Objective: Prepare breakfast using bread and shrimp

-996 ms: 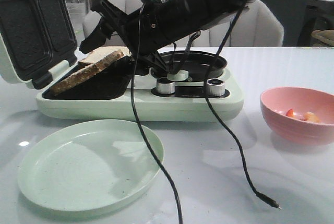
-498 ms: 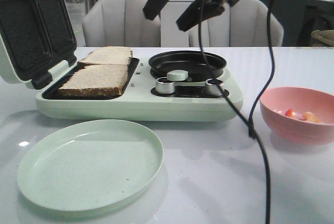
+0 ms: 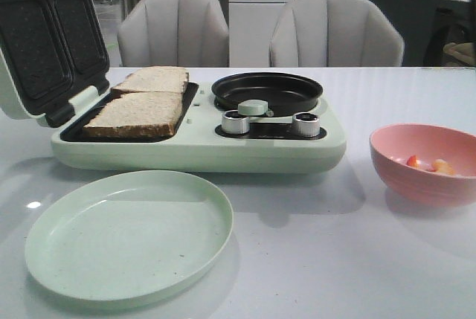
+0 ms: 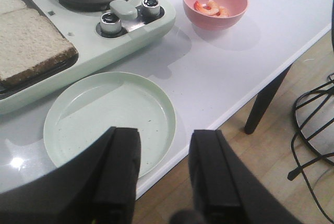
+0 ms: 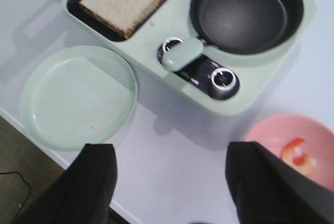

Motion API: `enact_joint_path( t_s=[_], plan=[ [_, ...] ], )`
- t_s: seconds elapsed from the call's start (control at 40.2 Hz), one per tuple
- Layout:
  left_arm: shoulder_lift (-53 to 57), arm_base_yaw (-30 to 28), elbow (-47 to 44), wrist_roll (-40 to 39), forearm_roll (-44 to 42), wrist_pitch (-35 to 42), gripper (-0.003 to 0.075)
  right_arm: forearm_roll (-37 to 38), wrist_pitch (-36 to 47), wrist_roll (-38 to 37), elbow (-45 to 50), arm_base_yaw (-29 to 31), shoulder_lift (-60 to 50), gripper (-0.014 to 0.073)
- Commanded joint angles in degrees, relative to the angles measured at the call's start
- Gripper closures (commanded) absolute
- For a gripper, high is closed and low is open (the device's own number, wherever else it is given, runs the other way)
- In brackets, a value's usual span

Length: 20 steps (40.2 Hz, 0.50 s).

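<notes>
You see both black grippers, left (image 4: 164, 174) and right (image 5: 169, 185), spread apart, empty; small orange-pink shrimp (image 3: 430, 163) half-hidden in the pink bowl (image 3: 424, 185), right.

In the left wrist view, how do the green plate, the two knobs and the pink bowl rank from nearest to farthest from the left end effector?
1. Green plate: directly ahead of the open left end effector.
2. Knobs: beyond the plate, on the cooker's front.
3. Pink bowl: farthest, off to one side of the cooker, holding the shrimp.
</notes>
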<state>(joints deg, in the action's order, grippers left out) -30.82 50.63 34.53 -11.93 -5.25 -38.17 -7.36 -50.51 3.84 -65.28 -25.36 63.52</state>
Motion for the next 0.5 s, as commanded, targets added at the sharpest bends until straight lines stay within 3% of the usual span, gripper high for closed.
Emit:
enact_joint_path(
  t_s=[0.0, 0.373, 0.473],
  plan=[
    [-0.1, 0.5, 1.6, 0.0, -0.3, 4.8, 0.0411, 4.1, 1.7, -4.8, 3.4, 0.0, -7.4, 0.0046],
    [-0.1, 0.5, 1.6, 0.0, -1.0, 4.1, 0.0411, 4.4, 0.1, -5.2, 15.1, 0.1, -23.9, 0.0046],
    [-0.5, 0.5, 4.1, -0.9, -3.0, -1.9, 0.0411, 4.4, 0.0, -5.2, 15.1, 0.1, -25.0, 0.0046]
  ],
)
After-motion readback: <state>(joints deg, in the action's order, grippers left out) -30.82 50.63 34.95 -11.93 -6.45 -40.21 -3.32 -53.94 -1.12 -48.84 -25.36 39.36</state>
